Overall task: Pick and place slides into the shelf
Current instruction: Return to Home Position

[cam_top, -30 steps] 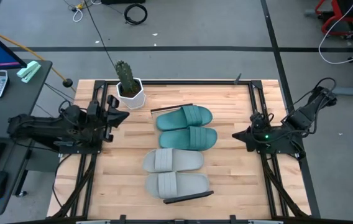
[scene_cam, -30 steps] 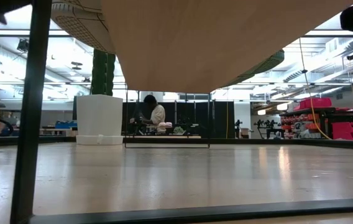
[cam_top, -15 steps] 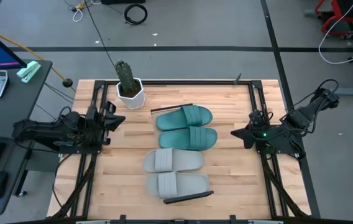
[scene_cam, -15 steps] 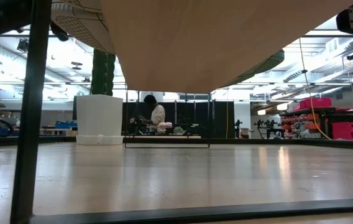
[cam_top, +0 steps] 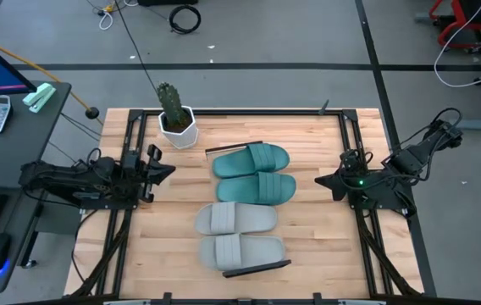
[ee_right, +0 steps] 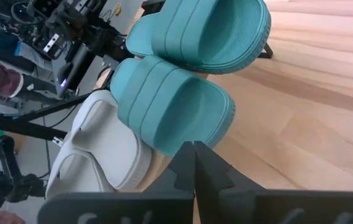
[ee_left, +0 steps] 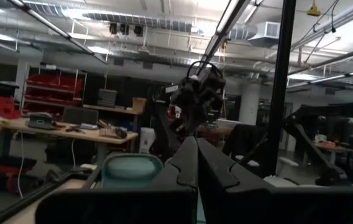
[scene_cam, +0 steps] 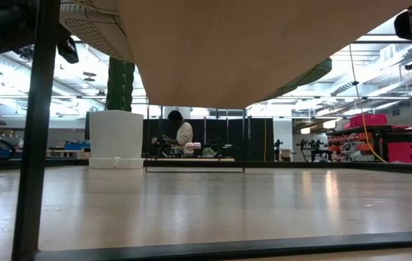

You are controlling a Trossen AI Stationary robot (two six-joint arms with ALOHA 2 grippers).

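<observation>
Four slides lie side by side in a row on the shelf (cam_top: pixel 234 149), soles down: two teal-green slides (cam_top: pixel 251 160) (cam_top: pixel 257 188) toward the far side and two light grey slides (cam_top: pixel 235 219) (cam_top: pixel 242 251) toward the near side. The low view looks up at the shelf's pale underside (scene_cam: pixel 249 51). My left gripper (cam_top: pixel 167 168) hovers left of the row, shut and holding nothing; its wrist view shows a teal slide (ee_left: pixel 132 169) ahead. My right gripper (cam_top: pixel 321 183) hovers right of the row, shut and holding nothing, facing the teal slides (ee_right: pixel 176 102).
A cactus in a white pot (cam_top: pixel 175 121) stands at the table's far left corner. Black frame rails (cam_top: pixel 118 212) (cam_top: pixel 367 237) run along the table's left and right sides. One black shelf leg (scene_cam: pixel 35 145) stands near the low camera. A person (scene_cam: pixel 182 133) sits far behind the table.
My left gripper has moved away from the cactus pot toward the table's near edge and come lower. The right arm and the four slides have stayed put.
</observation>
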